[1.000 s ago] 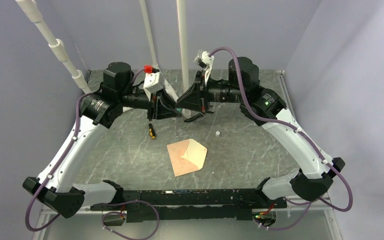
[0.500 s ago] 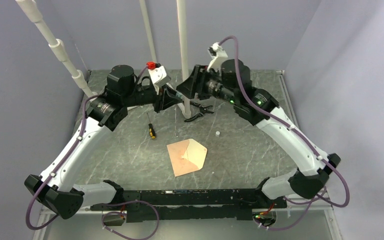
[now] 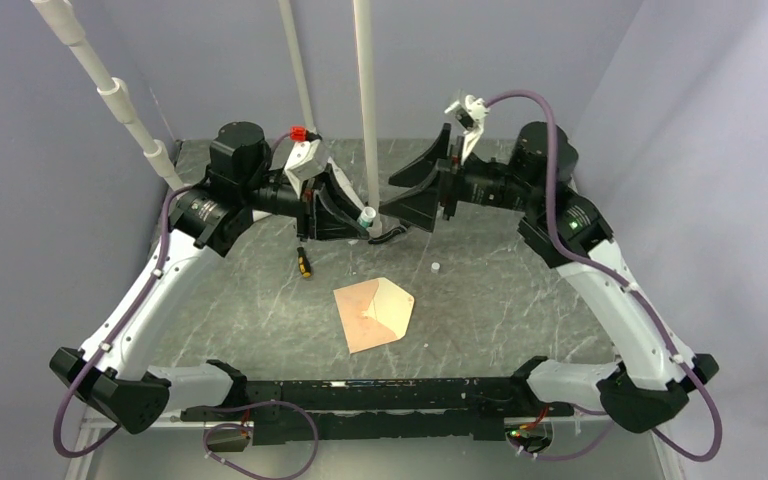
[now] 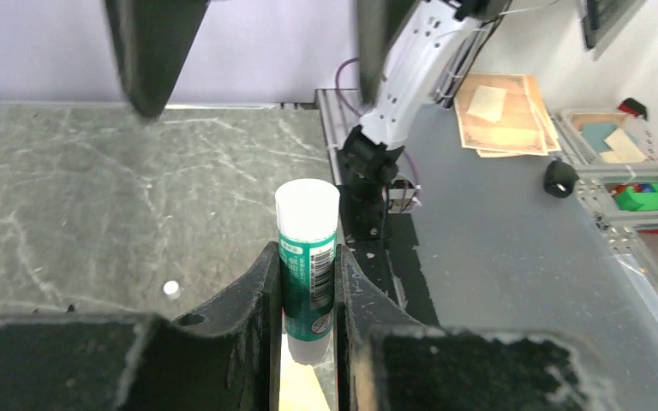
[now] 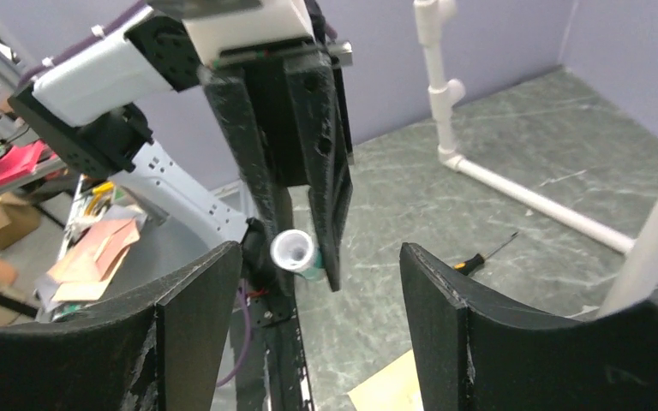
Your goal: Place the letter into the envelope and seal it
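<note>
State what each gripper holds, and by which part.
Left gripper clamps a green-labelled glue stick by its labelled barrel; right gripper is open, holding nothing.

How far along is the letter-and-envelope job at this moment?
Done, apparently: no loose letter shows, so it is likely inside the envelope. In hand: left gripper clamps a glue stick; right gripper open, empty. Left: gluing and closing the open flap.

The envelope (image 3: 373, 313) is peach. The tabletop (image 3: 520, 300) is grey-green with thin white lines. The glue stick (image 4: 307, 276) is green with a white top. The screwdriver (image 3: 304, 263) is yellow and black.
</note>
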You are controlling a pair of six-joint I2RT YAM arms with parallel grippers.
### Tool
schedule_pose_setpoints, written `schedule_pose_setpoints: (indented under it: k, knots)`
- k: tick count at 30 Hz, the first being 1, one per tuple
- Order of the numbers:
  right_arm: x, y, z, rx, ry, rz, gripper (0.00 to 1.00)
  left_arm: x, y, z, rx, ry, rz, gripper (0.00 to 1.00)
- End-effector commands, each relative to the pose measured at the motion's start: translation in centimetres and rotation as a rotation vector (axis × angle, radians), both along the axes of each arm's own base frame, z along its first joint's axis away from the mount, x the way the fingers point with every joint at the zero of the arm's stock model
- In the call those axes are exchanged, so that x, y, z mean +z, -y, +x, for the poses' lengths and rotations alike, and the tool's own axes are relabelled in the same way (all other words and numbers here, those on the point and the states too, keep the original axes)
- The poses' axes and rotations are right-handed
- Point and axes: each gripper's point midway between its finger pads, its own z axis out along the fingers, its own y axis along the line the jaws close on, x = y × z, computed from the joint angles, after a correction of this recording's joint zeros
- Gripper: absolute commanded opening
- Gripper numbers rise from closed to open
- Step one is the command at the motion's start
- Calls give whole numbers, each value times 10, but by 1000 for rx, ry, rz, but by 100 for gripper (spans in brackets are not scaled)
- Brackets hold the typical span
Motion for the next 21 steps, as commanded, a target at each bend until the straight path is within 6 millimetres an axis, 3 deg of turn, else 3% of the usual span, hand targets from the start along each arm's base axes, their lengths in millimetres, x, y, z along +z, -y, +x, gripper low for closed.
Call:
schedule_pose_setpoints:
  k: [1, 7, 11, 13, 17, 21]
  knots:
    - [-9, -10, -5, 107, -32, -26, 70, 22, -2, -19, -111, 30, -57, 2]
    - [-16, -15, 19, -6, -151, -21, 63, 12, 2, 19, 110, 31, -16, 3]
    - [-32, -17, 60, -222, -405, -19, 65, -8, -8, 69, 389, 66, 76, 3]
    - [-42, -21, 67, -252, -473, -34, 66, -20, -16, 89, 481, 105, 139, 2]
    - [-67, -21, 89, -372, -564, -53, 64, -32, -20, 97, 479, 164, 215, 2]
    - [-75, -31, 93, -362, -589, -79, 55, -35, -22, 102, 470, 208, 250, 3]
